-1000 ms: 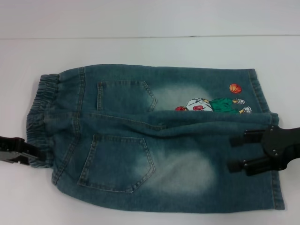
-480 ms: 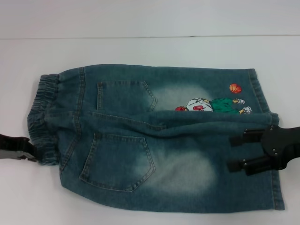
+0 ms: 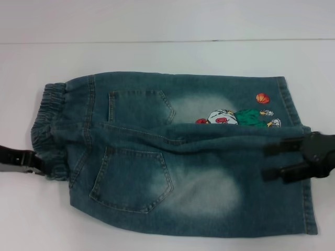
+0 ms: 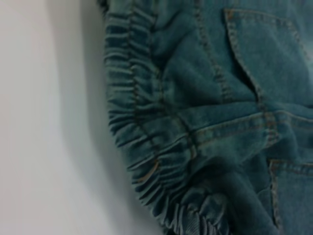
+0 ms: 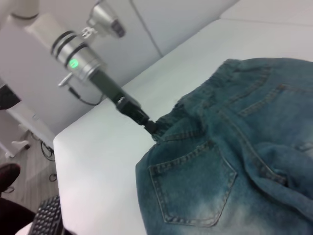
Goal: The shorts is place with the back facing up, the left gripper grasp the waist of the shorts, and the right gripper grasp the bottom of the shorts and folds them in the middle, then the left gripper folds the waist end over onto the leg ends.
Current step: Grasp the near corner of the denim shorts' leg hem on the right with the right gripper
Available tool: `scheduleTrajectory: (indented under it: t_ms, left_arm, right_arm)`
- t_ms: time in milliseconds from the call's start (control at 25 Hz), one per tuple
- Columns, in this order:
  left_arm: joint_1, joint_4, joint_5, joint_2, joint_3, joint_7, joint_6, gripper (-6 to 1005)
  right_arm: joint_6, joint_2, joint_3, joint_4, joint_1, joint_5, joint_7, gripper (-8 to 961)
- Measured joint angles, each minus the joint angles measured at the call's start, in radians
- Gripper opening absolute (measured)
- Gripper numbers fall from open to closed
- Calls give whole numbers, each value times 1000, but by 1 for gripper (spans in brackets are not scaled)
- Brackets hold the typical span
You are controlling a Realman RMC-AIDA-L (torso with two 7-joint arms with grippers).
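The blue denim shorts [image 3: 178, 157] lie on the white table, back pockets up, folded along the middle so the near half overlaps the far half. The elastic waist [image 3: 47, 125] is at the left and the leg ends at the right. My left gripper [image 3: 37, 168] is at the near corner of the waist, shut on the bunched waistband. The right wrist view shows that same left gripper [image 5: 150, 127] pinching the waist edge. My right gripper [image 3: 269, 161] hovers open over the leg ends, its two black fingers apart with nothing between them. The left wrist view shows the gathered waistband [image 4: 146, 147] and parts of the back pockets.
The white table [image 3: 157, 57] stretches beyond the shorts to a back edge. A cartoon patch [image 3: 235, 117] with a basketball sits on the far leg. In the right wrist view my right gripper's own ridged finger shows at the lower left.
My left gripper has closed on the waist corner, bunching the near fold inward. My right gripper has slid a little to the right, towards the leg hems.
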Motion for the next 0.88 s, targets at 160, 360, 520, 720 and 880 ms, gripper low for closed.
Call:
scheduleTrajectory:
  t_ms: [160, 360, 520, 720, 880]
  left_arm:
    - [-6, 20, -24, 14, -4, -5, 22, 50]
    - [-20, 51, -28, 17, -1, -5, 41, 50]
    - [-26, 65, -28, 15, 2, -3, 40, 49]
    - [-42, 66, -28, 20, 2, -11, 35, 49]
    - [-54, 65, -28, 21, 2, -14, 32, 49]
  right_arm:
    - [-78, -50, 15, -3, 25, 0, 61, 941]
    - [-119, -83, 14, -55, 34, -48, 111, 941]
    - [-120, -87, 9, -72, 47, -164, 114, 941]
    - [-121, -82, -37, -70, 68, -293, 105, 941]
    - [-121, -81, -60, -67, 86, -356, 103, 942]
